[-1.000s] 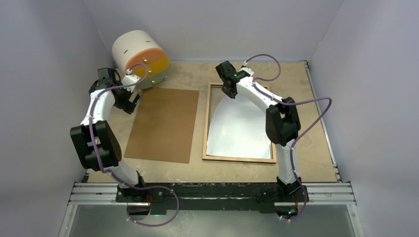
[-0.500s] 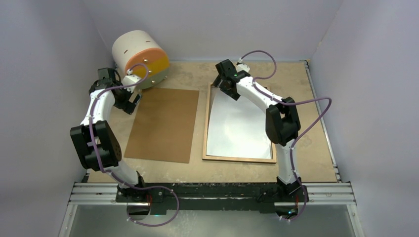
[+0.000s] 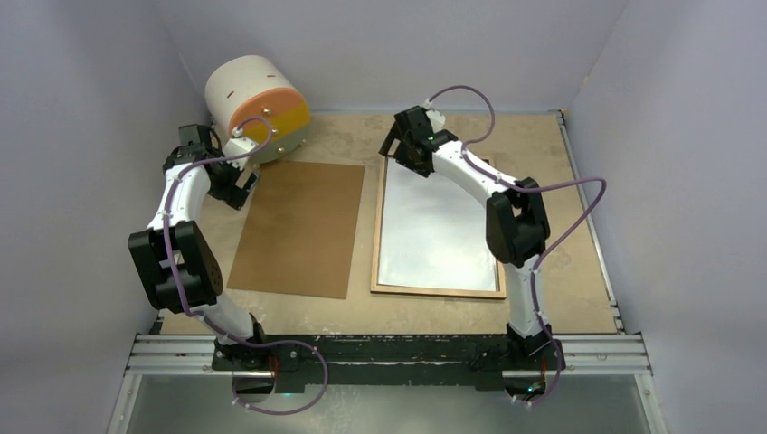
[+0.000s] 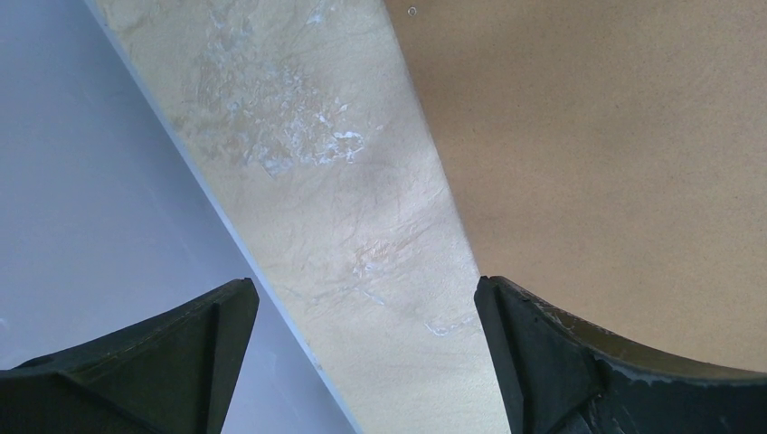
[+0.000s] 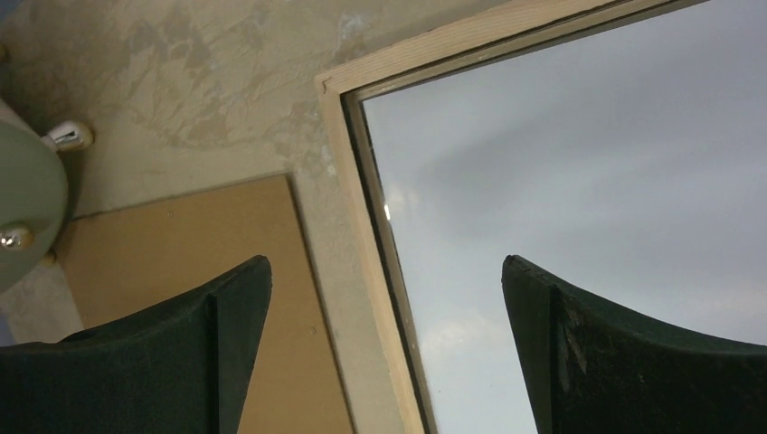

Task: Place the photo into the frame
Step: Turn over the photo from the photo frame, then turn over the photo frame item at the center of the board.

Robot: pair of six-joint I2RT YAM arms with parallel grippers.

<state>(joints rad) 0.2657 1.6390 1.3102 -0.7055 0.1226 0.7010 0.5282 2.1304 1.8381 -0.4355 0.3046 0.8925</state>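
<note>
The frame [image 3: 437, 292] lies on the table's right half with its light wood rim up. The photo [image 3: 434, 226] rests flat inside it, pale side up. My right gripper [image 3: 403, 150] hovers over the frame's far left corner, open and holding nothing. In the right wrist view its fingers straddle the wood rim [image 5: 348, 181], with the photo [image 5: 588, 163] under the right finger and nothing between them at the right gripper [image 5: 387, 271]. My left gripper [image 3: 241, 188] is open beside the far left corner of the brown panel. The left gripper [image 4: 366, 294] is empty above bare table.
A brown hardboard panel [image 3: 298, 226] lies left of the frame. A big white cylinder with an orange face [image 3: 256, 98] stands at the back left. Grey walls close in on three sides. A metal rail [image 3: 389, 353] runs along the near edge.
My right gripper opened and let go of the photo's far edge. The photo dropped from a raised curl to lie flat in the frame. The left arm stayed still.
</note>
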